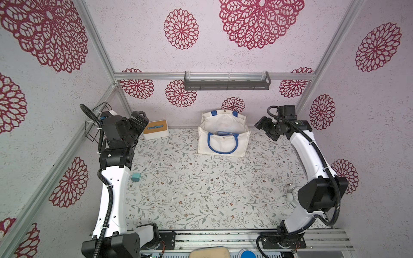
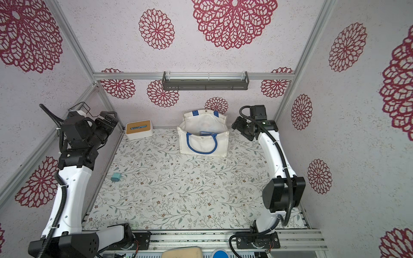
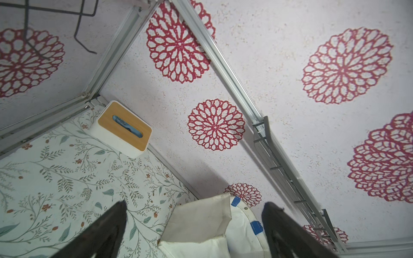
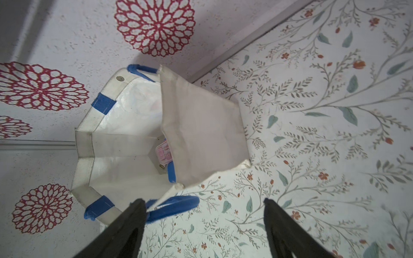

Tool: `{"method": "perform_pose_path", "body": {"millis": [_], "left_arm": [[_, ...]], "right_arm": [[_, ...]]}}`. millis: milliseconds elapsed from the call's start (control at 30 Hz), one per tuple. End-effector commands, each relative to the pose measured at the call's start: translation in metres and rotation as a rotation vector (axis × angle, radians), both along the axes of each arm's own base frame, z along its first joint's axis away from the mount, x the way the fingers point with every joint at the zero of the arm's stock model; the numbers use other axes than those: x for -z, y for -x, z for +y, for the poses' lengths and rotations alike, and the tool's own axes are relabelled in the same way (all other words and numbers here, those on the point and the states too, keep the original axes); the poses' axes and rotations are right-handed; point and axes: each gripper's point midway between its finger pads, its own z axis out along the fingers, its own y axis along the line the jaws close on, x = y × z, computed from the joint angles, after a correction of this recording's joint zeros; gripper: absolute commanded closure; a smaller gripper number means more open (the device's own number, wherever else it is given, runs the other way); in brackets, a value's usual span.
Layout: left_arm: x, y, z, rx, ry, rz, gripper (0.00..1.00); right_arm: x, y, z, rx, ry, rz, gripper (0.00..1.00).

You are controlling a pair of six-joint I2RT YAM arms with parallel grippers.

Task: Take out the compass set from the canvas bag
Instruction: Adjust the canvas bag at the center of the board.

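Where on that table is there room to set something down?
Widest bare patch: the middle of the table, in front of the canvas bag, between the left arm and right arm. Narrower: the back strip between the tan-topped box and the bag. Crowded: the left edge, by the teal plug.

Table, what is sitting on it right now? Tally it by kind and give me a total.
Canvas bag: 1
Pink case inside the bag: 1
White tissue box with a wooden lid: 1
Teal plug adapter: 1
White shape half hidden by the right arm, kind unclear: 1
Total: 5
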Motion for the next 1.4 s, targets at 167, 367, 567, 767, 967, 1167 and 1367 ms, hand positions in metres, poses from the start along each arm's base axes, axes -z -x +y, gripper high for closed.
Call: {"method": "perform_pose_path", "body": {"millis": [167,367,567,767,967,1167,1367], "left_arm": [[0.009,0.007,0.007,-0.062,0.051,0.005,0.03],[0.036,-0.014,-0.019,0.094,0.16,0.131,0.01],[0.07,-0.024,-0.07,0.25,0.101,0.285,0.05],[0.113,-0.035,-0.124,0.381,0.123,0.414,0.19],[0.123,-0.042,-0.177,0.47,0.134,0.454,0.23],[0.128,-0.039,-0.207,0.512,0.173,0.475,0.23],[0.138,-0.03,-0.205,0.5,0.173,0.524,0.23]], "right_arm": [[0.003,-0.052,0.024,-0.094,0.028,-0.021,0.17],[0.024,-0.078,0.042,-0.13,-0.006,0.008,0.33],[0.037,-0.079,0.062,-0.161,-0.023,0.032,0.52],[0.039,-0.061,0.08,-0.206,0.005,0.068,0.85],[0.031,-0.025,0.109,-0.265,-0.015,0.099,1.0],[0.022,0.022,0.147,-0.288,-0.135,0.126,1.0],[0.016,0.066,0.209,-0.318,-0.361,0.157,0.97]]}}
